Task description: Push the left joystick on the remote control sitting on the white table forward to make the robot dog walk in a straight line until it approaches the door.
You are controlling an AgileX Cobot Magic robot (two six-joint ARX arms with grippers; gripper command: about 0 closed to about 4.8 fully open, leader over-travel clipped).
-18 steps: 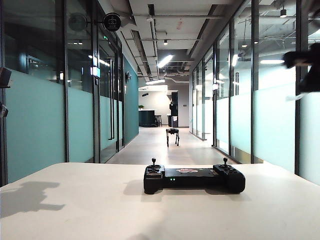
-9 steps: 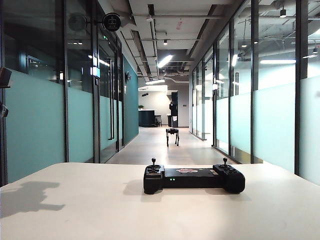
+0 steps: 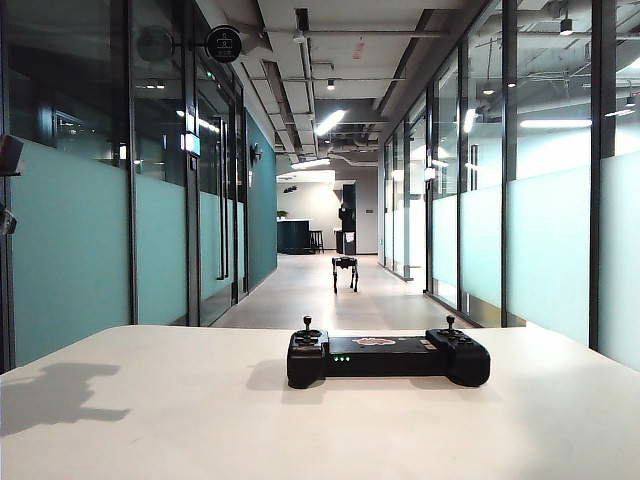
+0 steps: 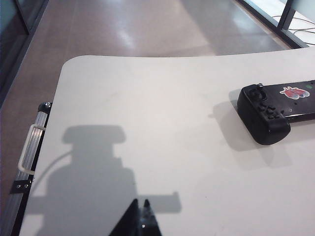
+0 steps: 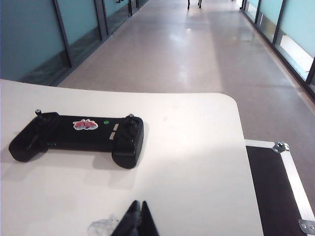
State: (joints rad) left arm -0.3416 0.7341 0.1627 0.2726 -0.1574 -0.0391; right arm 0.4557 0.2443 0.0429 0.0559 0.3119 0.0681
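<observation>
Glass-walled corridor stretched away beyond the white table, its frosted panels lining both sides under ceiling lights.

Two grippers showed, one in each wrist view and neither in the exterior view. The left gripper hung above the table's near part, its two dark fingertips pressed together with no gap and nothing between them, casting a broad shadow on the white top. The right gripper hung likewise over the table, its two fingertips closed to a point and empty; a small clear crumpled scrap hung from the gripper just beside them. Both grippers stood well apart from the controller.

One remote control lay flat on the table, towards the far edge, right of the middle in the exterior view. Two thin sticks rose from it: the left joystick on its left end and the right stick on its right end, both upright and untouched. A red sticker sat on its flat middle panel, and small green lights glowed on its near face.

One robot dog stood on all four legs far down the corridor floor, near the middle.

A black case with metal edging sat beside the table's right edge.
</observation>
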